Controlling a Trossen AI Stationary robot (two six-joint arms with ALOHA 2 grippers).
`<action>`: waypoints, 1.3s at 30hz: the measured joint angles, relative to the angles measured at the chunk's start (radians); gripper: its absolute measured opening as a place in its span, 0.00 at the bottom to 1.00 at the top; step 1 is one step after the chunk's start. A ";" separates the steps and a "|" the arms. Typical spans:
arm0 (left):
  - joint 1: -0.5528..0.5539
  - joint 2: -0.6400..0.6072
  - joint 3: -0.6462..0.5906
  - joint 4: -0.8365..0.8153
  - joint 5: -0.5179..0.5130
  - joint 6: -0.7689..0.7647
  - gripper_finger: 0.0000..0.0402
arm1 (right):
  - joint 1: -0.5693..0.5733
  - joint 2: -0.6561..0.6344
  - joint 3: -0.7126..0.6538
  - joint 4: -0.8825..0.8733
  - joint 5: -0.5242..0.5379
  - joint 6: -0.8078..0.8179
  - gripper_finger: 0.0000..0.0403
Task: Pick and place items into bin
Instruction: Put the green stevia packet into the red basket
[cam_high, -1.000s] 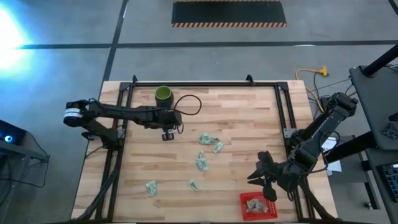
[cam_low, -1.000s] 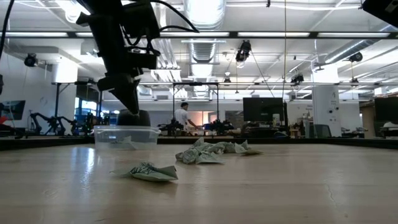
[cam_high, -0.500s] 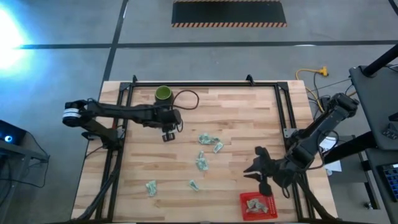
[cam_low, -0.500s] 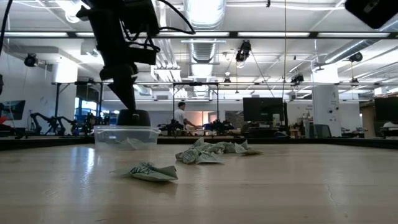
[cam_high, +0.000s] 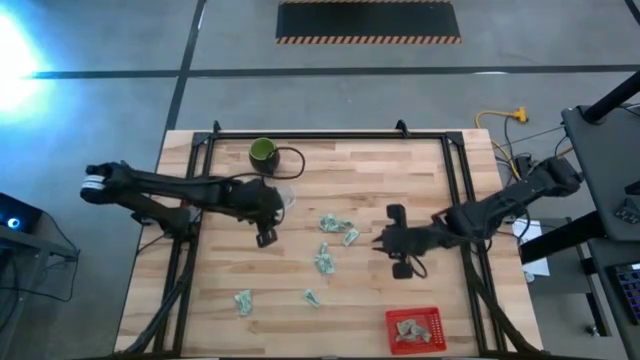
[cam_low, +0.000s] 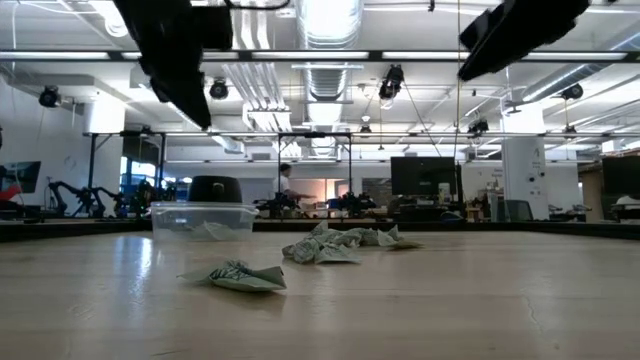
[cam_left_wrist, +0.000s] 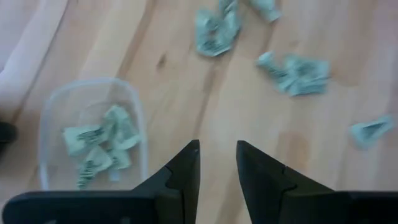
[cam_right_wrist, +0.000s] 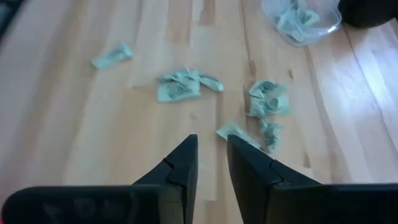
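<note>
R gripper (cam_high: 398, 243) hangs over the bench (cam_high: 400, 170) just off the mid-bench cluster of packets (cam_high: 336, 228), fingers a narrow slot w/ nothing between them. In the right wrist view its fingers (cam_right_wrist: 185, 163) aim straight at the nearest packet (cam_right_wrist: 237, 133), lying just beyond the tips w/ its long axis slanting across the line of the fingers; judging from that, a small wrist turn would be needed before closing on it. L gripper (cam_high: 264, 236) sits toward the other side of the same cluster, also narrowly parted and empty, right beside the clear tub (cam_left_wrist: 46, 118) that already has a few packets in it. Of the two, R arm looks nearer to the cluster, so next grab is prob. its job. More loose packets (cam_high: 243, 301) lie toward the near edge, and the red bin (cam_high: 413, 328) at the near right corner holds some too. Packets are crinkled, thin, pale green-white wrappers, flat and floppy; bench is smooth wood planks; dark green cup (cam_high: 263, 152) stands by the far edge.
</note>
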 joint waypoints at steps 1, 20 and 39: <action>-0.016 -0.009 0.000 0.012 -0.003 -0.012 0.22 | -0.025 0.010 0.000 0.004 -0.023 -0.034 0.20; -0.245 -0.021 -0.044 0.138 -0.013 -0.210 0.22 | -0.166 0.300 0.000 0.152 -0.135 -0.293 0.40; -0.323 -0.018 -0.047 0.168 -0.030 -0.314 0.22 | -0.210 0.569 0.129 0.117 -0.134 -0.323 0.39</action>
